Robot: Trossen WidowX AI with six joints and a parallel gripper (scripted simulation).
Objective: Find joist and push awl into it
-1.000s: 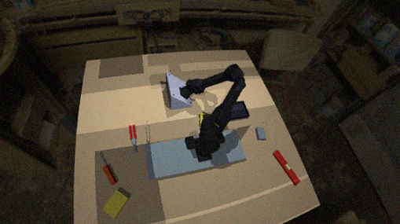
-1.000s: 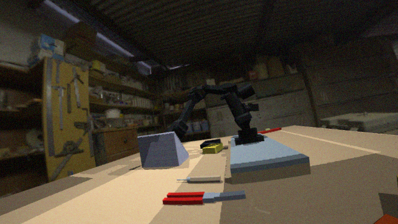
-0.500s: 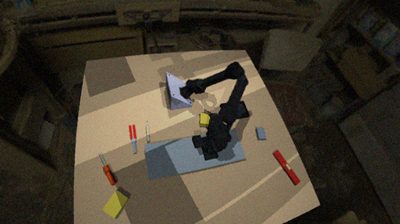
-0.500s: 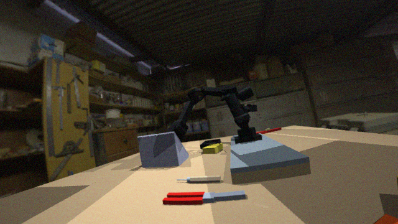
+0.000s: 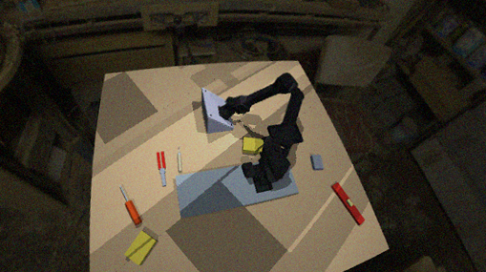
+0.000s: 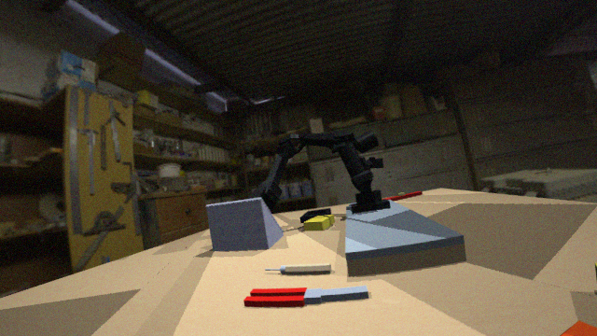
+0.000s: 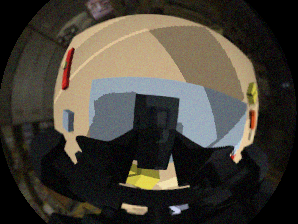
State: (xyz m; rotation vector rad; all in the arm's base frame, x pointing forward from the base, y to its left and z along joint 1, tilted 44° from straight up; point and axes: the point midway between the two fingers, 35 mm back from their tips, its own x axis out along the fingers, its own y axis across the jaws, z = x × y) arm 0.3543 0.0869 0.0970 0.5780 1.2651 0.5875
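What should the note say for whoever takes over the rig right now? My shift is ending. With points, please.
Gripper (image 5: 260, 174) (image 6: 370, 195) (image 7: 154, 128): shut on the black block-shaped stud finder (image 5: 262, 186) (image 6: 370, 207) (image 7: 157, 110), over the blue-grey rectangular floor panel (image 5: 215, 196) (image 6: 401, 238) (image 7: 195, 110); contact unclear.
Tray: the black flat one (image 5: 298, 138) (image 6: 315, 215), beyond the panel from the exterior camera.
Awl: probably the cream-handled, thin-tipped tool (image 5: 179, 162) (image 6: 307, 269), lying on the table; confirm.
Done: stud finder picked up. Joist found? Cannot tell.
Left: confirm the joist, put the stud finder in the tray, take the awl, push one hole straight down.
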